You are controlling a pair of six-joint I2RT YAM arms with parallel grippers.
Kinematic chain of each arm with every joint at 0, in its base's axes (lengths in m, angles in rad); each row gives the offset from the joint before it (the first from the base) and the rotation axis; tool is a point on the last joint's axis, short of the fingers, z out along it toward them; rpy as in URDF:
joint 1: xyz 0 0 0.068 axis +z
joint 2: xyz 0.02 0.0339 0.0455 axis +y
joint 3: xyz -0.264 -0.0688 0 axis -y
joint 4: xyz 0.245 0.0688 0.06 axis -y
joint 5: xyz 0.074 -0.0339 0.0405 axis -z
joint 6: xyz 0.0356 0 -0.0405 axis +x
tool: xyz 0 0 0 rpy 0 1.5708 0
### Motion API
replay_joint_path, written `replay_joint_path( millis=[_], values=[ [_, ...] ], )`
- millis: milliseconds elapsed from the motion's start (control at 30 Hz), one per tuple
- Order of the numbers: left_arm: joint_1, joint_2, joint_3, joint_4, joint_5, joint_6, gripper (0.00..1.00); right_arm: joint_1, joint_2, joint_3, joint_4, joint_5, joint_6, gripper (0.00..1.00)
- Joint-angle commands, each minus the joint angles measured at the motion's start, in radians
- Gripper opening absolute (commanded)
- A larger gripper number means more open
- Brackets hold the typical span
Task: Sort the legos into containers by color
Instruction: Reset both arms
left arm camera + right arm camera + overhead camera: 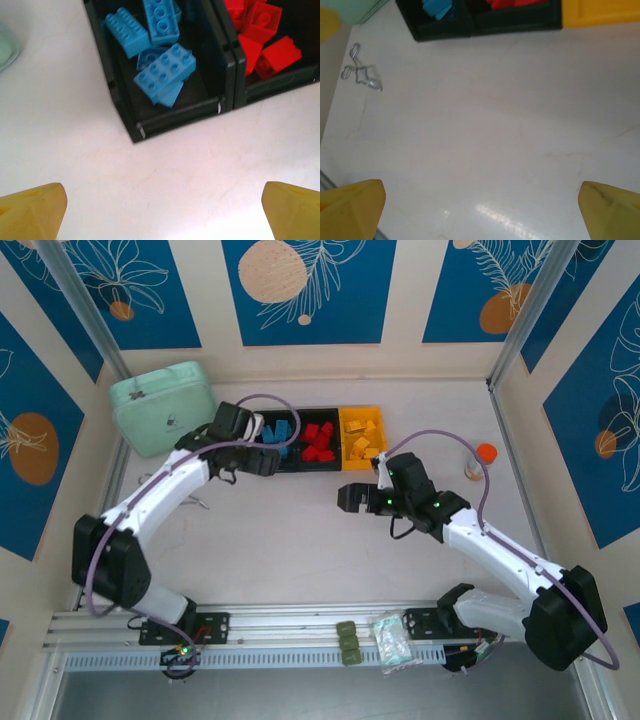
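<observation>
The containers stand in a row at the back of the table. A black bin [280, 462] holds blue legos [165, 65], a second black bin [322, 464] holds red legos [260, 35], and a yellow-orange bin [378, 430] holds yellow legos [358, 432]. My left gripper [162, 212] hovers over bare table just in front of the blue bin, open, with nothing between its yellow fingers [30, 210]. My right gripper [481, 210] is open over bare table in front of the bins, with the bins' front walls [445, 30] at the top of its view. In the top view, the left gripper [268, 462] is by the blue bin and the right gripper [345, 498] is nearer the middle.
A mint-green lidded case [163, 405] sits left of the bins. A small metal clip [362, 75] lies on the table to the left. An orange cap [486, 452] and a small vial [470, 472] sit at the right. Green blocks [347, 642] and a packet [392, 640] rest on the front rail.
</observation>
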Motion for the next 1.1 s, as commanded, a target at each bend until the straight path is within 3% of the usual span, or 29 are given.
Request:
replay_joint_path(
  millis=[0, 133, 300, 367, 467, 600, 733, 900, 1000, 1033, 1067],
  values=[
    [0.009, -0.137, -0.101, 0.074, -0.071, -0.040, 0.99, -0.029, 0.008, 0.048, -0.010, 0.084, -0.056, 0.99],
    [0.012, -0.287, -0.256, 0.175, -0.129, -0.019, 0.99, -0.058, 0.000, 0.061, 0.002, 0.201, -0.082, 0.99],
    [0.044, -0.358, -0.380, 0.268, -0.322, -0.022, 0.99, -0.064, -0.004, 0.064, 0.032, 0.563, -0.130, 0.99],
    [0.070, -0.384, -0.441, 0.358, -0.323, -0.002, 0.99, -0.061, -0.008, 0.002, 0.162, 0.730, -0.219, 0.99],
    [0.106, -0.404, -0.545, 0.523, -0.397, 0.031, 0.99, -0.100, -0.012, -0.128, 0.414, 0.840, -0.372, 0.99],
    [0.155, -0.372, -0.694, 0.831, -0.456, 0.113, 0.99, -0.221, 0.041, -0.171, 0.441, 0.805, -0.334, 0.99],
    [0.217, -0.253, -0.752, 1.031, -0.441, 0.117, 0.99, -0.286, 0.120, -0.259, 0.641, 0.789, -0.379, 0.99],
    [0.223, -0.099, -0.845, 1.383, -0.391, 0.199, 0.99, -0.321, 0.221, -0.333, 0.879, 0.754, -0.442, 0.99],
    [0.226, 0.039, -0.913, 1.667, -0.402, 0.226, 0.99, -0.362, 0.239, -0.381, 1.045, 0.570, -0.484, 0.99],
    [0.223, 0.049, -0.916, 1.680, -0.383, 0.239, 0.99, -0.383, 0.245, -0.380, 1.054, 0.494, -0.503, 0.99],
    [0.222, 0.025, -0.900, 1.592, -0.331, 0.233, 0.99, -0.402, 0.261, -0.376, 1.063, 0.433, -0.516, 0.99]
  ],
)
